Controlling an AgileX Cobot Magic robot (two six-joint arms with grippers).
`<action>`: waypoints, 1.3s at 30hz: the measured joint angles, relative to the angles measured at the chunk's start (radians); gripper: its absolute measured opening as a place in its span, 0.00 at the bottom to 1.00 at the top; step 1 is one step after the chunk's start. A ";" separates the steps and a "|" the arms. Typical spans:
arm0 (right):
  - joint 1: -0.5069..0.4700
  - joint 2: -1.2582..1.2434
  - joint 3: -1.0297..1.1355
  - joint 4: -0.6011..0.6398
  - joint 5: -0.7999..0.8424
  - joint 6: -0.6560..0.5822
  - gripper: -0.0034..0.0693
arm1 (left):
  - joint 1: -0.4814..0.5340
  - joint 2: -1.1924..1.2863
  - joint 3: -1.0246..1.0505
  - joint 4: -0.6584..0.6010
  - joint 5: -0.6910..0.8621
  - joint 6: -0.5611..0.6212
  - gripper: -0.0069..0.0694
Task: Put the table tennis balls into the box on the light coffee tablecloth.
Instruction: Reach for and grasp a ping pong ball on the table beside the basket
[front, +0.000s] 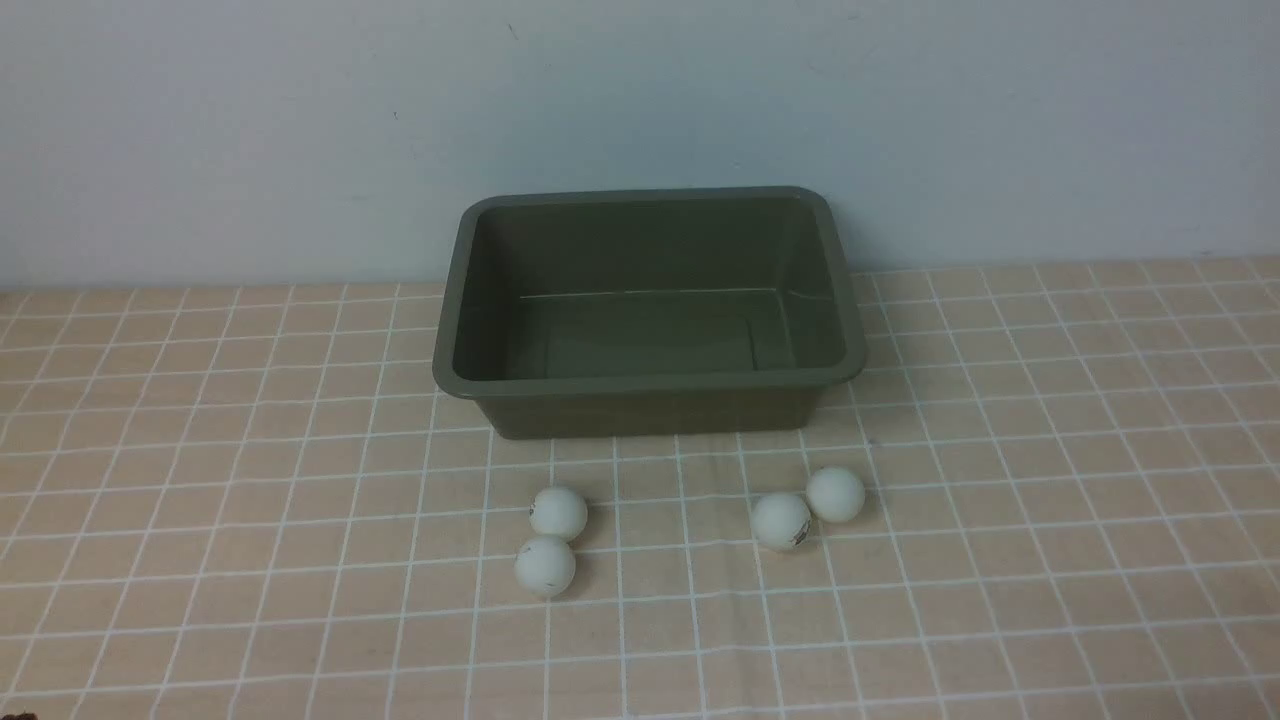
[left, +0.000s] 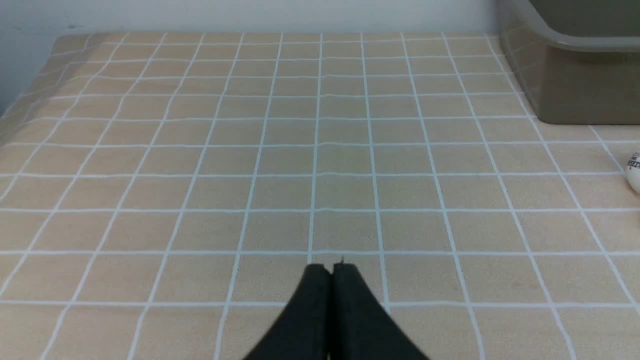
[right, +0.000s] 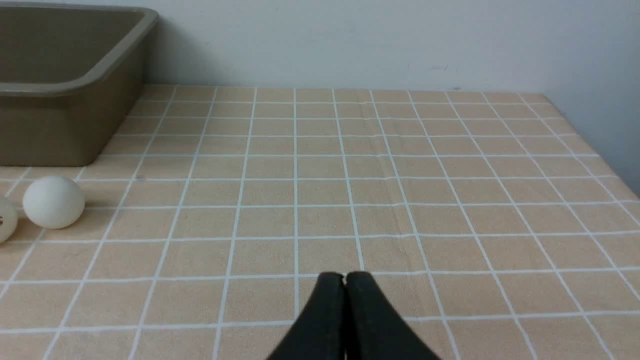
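On the light coffee tablecloth (front: 200, 400) the box (front: 650, 381) is unfilled; left gripper (left: 331, 267) and right gripper (right: 345, 276), clenched empty, must be opened for a ball (front: 558, 513)

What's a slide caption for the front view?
Empty green box on a checked tablecloth, four white balls in two pairs in front of it, none loaded yet.
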 joint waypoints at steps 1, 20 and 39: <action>0.000 0.000 0.000 0.000 0.000 0.000 0.02 | 0.000 0.000 0.000 0.000 0.000 0.000 0.00; 0.000 0.000 0.000 0.000 0.000 0.000 0.02 | 0.000 0.000 0.000 0.000 0.000 0.000 0.00; 0.000 0.000 -0.039 -0.003 -0.027 0.019 0.02 | 0.000 0.000 0.000 0.000 0.000 0.000 0.00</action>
